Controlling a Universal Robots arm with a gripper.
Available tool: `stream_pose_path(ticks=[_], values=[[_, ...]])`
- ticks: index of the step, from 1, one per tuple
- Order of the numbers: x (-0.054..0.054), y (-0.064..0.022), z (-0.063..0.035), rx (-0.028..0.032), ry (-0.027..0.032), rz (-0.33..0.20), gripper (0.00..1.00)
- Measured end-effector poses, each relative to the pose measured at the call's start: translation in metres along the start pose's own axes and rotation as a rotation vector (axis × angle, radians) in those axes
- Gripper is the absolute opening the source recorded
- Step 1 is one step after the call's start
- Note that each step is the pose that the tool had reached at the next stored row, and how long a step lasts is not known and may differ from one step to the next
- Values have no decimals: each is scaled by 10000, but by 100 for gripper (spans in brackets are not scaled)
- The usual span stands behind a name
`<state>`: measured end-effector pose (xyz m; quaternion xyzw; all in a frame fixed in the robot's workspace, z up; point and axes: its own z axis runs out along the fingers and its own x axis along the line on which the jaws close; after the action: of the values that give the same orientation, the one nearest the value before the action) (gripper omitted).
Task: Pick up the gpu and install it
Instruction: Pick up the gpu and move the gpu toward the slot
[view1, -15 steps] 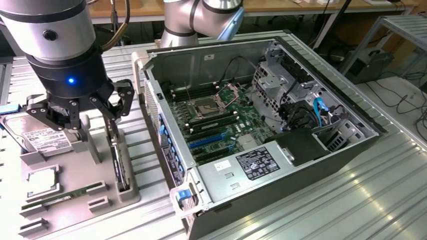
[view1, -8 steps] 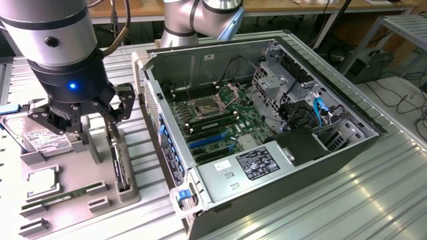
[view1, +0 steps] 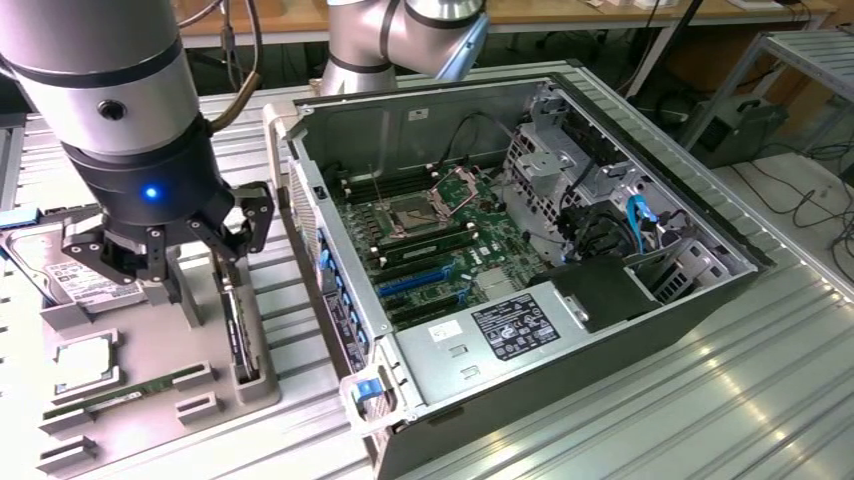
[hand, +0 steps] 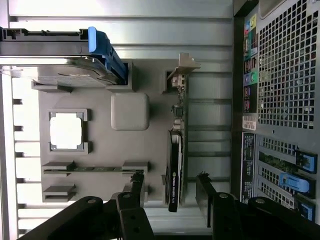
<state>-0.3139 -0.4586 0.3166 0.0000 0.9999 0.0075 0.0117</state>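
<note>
1. The pincer (view1: 187, 268) is spread wide open, with nothing in it.
2. It hangs right over the gpu (hand: 176, 150), one finger (hand: 137, 187) on each side of the card. No contact that I can make out.
3. The gpu stands on edge in a slot of the grey tray (view1: 200, 400), around 8 o'clock in the exterior view.
4. Same tray: the hard drive (view1: 40, 265) is at 10 o'clock from the gpu, and the cpu (view1: 83, 362) and memory stick (view1: 120, 395) are around 8.
5. The open PC case (view1: 387, 120) sits on the surface (view1: 641, 420) at 3 o'clock from the tray.
</note>
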Motion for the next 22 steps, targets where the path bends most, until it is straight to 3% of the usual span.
stream_pose_path(ticks=[11, 22], values=[[-14, -5, 217, 3, 1, 53, 54], [-12, -6, 309, 4, 2, 53, 54]])
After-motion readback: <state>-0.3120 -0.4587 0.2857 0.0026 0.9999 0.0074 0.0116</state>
